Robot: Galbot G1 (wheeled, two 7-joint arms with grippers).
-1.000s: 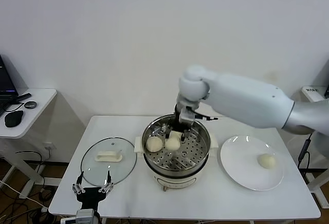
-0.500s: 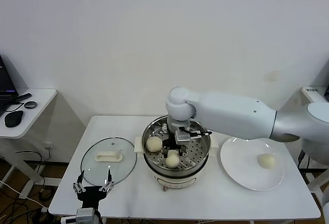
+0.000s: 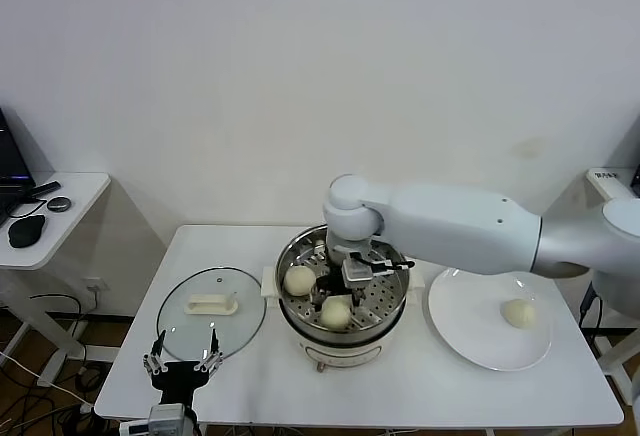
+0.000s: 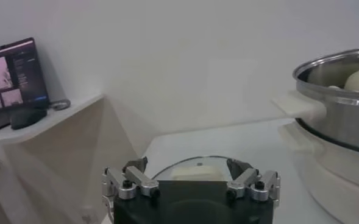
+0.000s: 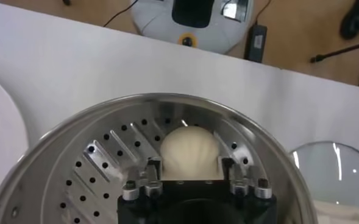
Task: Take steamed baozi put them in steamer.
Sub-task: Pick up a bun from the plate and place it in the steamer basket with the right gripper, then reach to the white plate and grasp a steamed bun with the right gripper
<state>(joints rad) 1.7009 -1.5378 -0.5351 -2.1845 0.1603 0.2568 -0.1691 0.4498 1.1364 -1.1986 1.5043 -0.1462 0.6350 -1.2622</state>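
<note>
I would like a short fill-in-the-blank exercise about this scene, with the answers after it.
1. The number of baozi still on the white plate is ____.
2. The right pincer is inside the ____.
3. The glass lid lies on the ____.
4. The bun between the right pincer's fingers rests on the perforated ____.

Answers: one; steamer; table; tray

our right arm reaches across from the right, elbow bent, wrist turned straight down, so the right gripper [image 3: 345, 294] hangs low with its fingers [image 5: 154, 172] parted and nothing clamped between them. our left gripper [image 3: 182, 364] sits parked at the near left, fingers [image 4: 128, 180] spread wide and empty, pointing forward. the left arm itself is barely in view.
</note>
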